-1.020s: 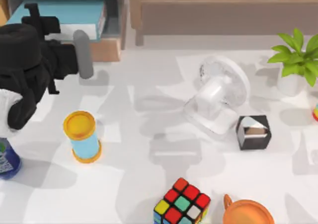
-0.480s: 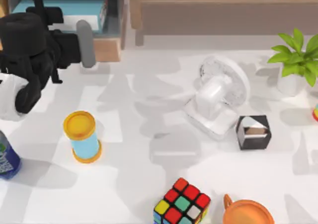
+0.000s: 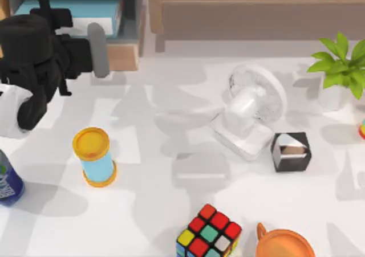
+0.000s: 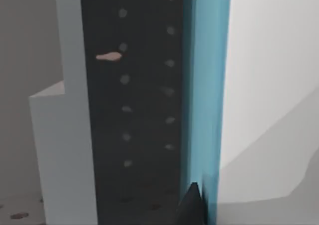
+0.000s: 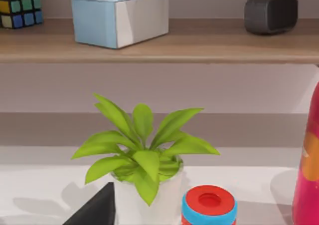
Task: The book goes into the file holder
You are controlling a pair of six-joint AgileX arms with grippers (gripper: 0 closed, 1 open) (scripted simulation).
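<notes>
Left gripper (image 3: pixel 97 49) sits at the light wooden front of the large grey file holder (image 3: pixel 138 17), moved up toward it over the last second, then steady; grip state cannot be told. Flat light-blue book (image 3: pixel 85 9) now lies inside the holder, so placement looks essentially complete. The holder's dark perforated floor beside the book is bare.

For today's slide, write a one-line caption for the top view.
Left gripper at the file holder, the blue book lying inside it.
</notes>
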